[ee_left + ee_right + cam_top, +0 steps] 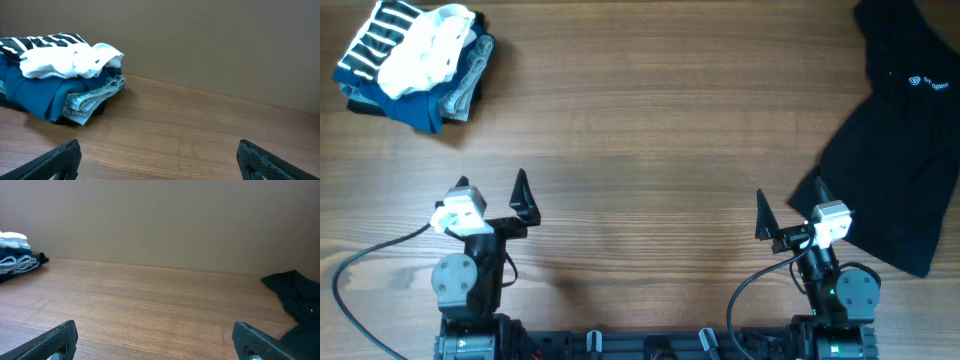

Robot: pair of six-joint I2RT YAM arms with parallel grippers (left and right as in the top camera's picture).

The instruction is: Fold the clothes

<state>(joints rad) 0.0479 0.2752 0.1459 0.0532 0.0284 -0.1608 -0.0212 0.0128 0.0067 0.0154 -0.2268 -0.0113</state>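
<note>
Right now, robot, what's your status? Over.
Left gripper open, empty. Right gripper open, empty. White T-shirt bunched atop blue and grey garments, far-left corner. Black garment lies beside right gripper, not blocking.

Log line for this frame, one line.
left pincer: open, empty | right pincer: open, empty | white T-shirt: crumpled atop blue and grey garments, far left | black garment: right edge

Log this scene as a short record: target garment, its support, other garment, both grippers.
target: white T-shirt, crumpled, striped print showing, far left of the table
lies on: blue garment and grey garment, piled together
elsewhere: black garment, spread at the right edge
left gripper: open, empty
right gripper: open, empty
</note>
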